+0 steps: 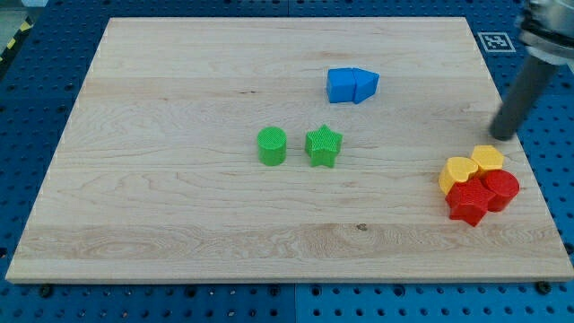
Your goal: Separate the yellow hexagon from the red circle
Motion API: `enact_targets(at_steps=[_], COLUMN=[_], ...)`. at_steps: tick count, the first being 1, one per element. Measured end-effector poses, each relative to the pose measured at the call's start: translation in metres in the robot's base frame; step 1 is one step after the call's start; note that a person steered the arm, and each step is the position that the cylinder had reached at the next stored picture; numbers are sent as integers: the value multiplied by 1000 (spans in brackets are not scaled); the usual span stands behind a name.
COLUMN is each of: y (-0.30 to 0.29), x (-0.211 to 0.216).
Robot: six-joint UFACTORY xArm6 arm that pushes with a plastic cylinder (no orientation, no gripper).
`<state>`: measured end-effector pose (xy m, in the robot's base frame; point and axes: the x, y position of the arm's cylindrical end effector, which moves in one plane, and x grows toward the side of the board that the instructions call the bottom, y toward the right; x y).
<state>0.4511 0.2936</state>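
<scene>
A cluster of blocks sits near the board's right edge. The yellow hexagon (489, 158) is at its top, touching the red circle (501, 189) just below it. A second yellow block (457, 172), its shape unclear, lies to the left, and a red star (468, 203) sits at the bottom left of the cluster. My tip (501, 137) stands just above and slightly right of the yellow hexagon, a small gap away from it.
A blue cube (341, 85) and a blue wedge-like block (365, 85) touch each other at the top centre. A green circle (272, 145) and a green star (324, 146) stand side by side mid-board. The board's right edge (525, 161) runs close to the cluster.
</scene>
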Motion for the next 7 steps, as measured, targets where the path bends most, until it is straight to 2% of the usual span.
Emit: enact_targets(at_steps=[1,2,3,5,7], y=[28,12,7,-46,-58], x=[37,58,58,58,61])
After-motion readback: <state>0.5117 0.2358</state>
